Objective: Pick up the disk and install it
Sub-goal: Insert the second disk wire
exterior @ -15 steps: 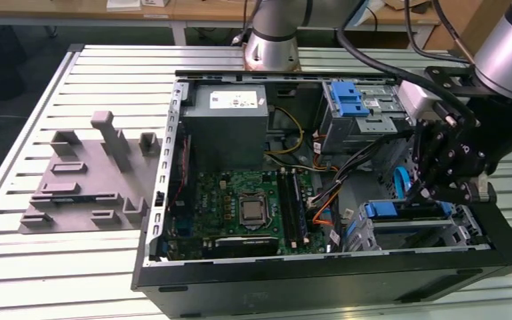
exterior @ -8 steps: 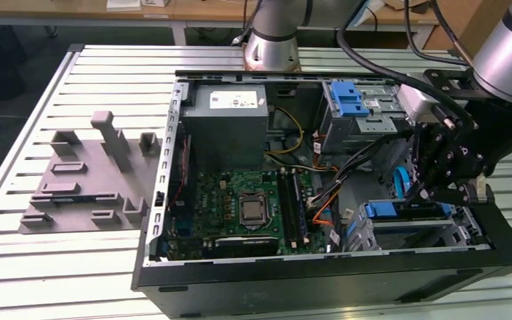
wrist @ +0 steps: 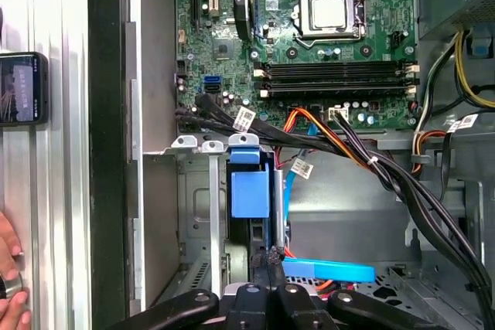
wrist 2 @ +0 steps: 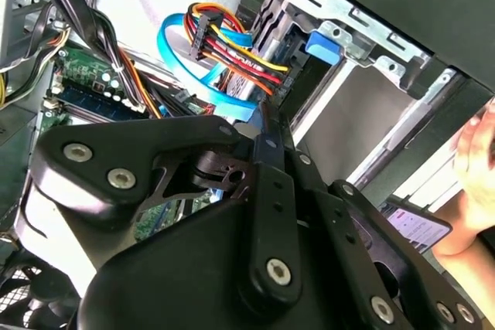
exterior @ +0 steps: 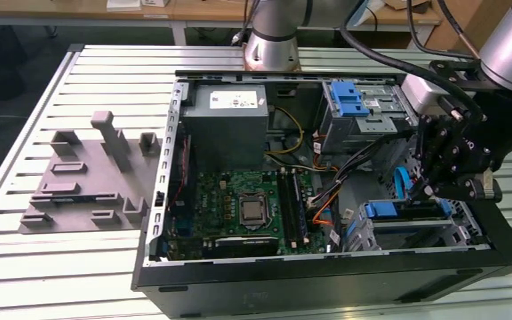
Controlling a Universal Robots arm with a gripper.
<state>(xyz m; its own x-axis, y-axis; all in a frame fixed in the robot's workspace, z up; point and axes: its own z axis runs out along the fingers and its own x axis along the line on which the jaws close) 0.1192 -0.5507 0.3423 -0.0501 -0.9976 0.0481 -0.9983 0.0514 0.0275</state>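
Gripper (wrist: 269, 256) hangs jaws pressed together just above the drive cage (wrist: 203, 214), where the disk (wrist: 250, 183) sits slotted on edge. Risk: orange and black cables (wrist: 340, 144) beyond the cage could snag the arm.
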